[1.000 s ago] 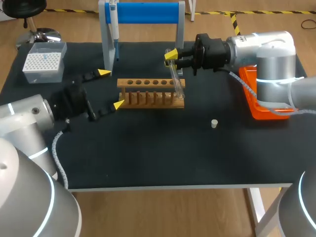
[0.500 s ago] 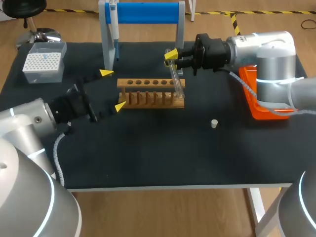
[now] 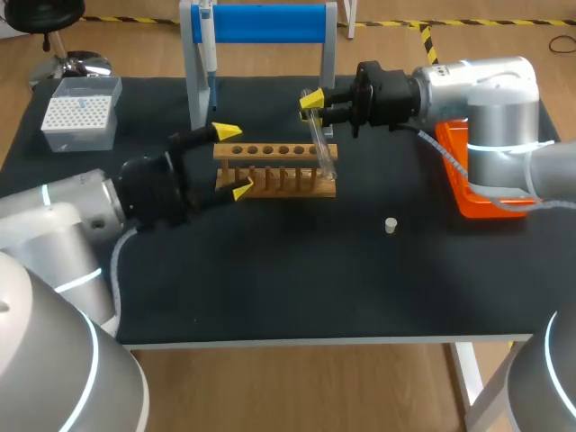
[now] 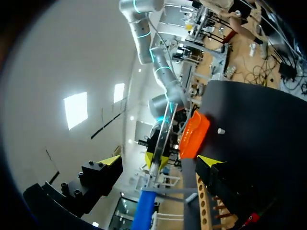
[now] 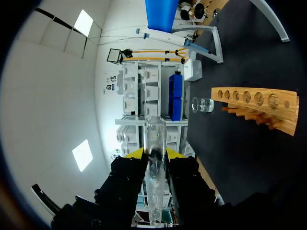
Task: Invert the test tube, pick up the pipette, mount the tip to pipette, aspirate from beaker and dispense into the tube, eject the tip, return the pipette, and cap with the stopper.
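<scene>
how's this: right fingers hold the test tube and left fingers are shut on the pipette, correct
No: the head view shows the left fingers open and empty; the pipette hangs on its stand. The right fingers do hold the test tube.

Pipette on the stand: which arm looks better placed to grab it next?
Left, probably. The left claw is open and empty, at the end of the wooden rack nearest the pipette; the right claw is shut on the test tube.
</scene>
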Controlling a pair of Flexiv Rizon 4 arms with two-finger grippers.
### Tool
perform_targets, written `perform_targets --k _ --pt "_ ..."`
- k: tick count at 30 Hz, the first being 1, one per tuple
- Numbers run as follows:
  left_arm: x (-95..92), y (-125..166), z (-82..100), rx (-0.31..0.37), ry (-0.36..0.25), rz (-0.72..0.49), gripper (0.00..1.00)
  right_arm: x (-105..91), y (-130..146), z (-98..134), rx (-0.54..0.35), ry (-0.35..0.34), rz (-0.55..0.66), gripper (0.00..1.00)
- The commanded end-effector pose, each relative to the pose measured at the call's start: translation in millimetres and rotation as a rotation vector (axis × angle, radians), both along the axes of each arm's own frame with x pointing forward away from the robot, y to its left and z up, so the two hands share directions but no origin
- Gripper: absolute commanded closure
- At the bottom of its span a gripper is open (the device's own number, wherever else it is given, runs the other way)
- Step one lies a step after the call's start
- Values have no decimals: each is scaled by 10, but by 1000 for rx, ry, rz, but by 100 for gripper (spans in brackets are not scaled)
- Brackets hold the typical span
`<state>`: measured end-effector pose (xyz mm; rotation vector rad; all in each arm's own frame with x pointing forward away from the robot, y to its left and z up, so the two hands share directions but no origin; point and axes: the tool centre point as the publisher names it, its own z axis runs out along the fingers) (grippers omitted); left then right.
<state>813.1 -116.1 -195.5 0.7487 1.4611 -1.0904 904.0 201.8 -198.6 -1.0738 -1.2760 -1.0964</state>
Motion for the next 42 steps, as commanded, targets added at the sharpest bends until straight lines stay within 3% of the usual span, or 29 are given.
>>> perform_targets --k 1,6,13,22,42 --pt "41 -101 17 106 -163 -58 0 0 -8 6 -2 0 1 100" --pt "30 -201 54 145 -239 -87 0 0 -8 6 -2 0 1 100" --pt "81 -332 125 121 -304 -128 0 0 -8 6 -2 0 1 100" --pt "175 -549 130 124 -304 -188 0 0 -8 6 -2 0 1 100" --pt "-51 -1018 99 123 -255 -312 0 0 -8 6 -2 0 1 100"
